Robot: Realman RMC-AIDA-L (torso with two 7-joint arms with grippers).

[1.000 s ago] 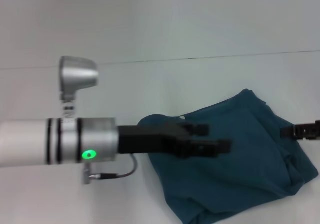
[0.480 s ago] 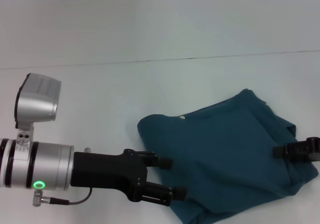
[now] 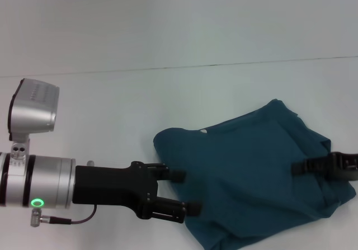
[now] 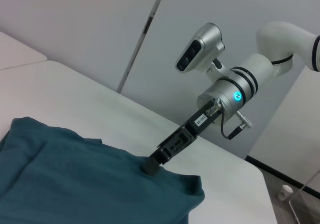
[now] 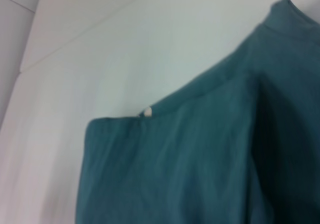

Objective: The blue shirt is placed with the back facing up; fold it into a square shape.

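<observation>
The blue shirt (image 3: 251,171) lies crumpled and partly folded on the white table (image 3: 168,93), right of the middle. A small white tag (image 3: 204,131) shows at its far edge. My left gripper (image 3: 186,192) is open, high at the shirt's left edge, with its fingertips well above the cloth. My right gripper (image 3: 299,168) reaches in from the right and rests on the shirt's right side. The left wrist view shows its tip (image 4: 150,167) pressing on the shirt (image 4: 75,184). The right wrist view shows only the shirt (image 5: 190,159), the table and a strip of grey wall.
A thin seam (image 3: 224,64) runs across the table's far part. In the left wrist view the table's edge (image 4: 265,194) lies beyond the shirt, with grey wall panels (image 4: 100,28) and the floor behind it.
My left gripper has drawn back from over the shirt's middle to its left edge, nearer me. My right gripper has moved inward onto the shirt's right side.
</observation>
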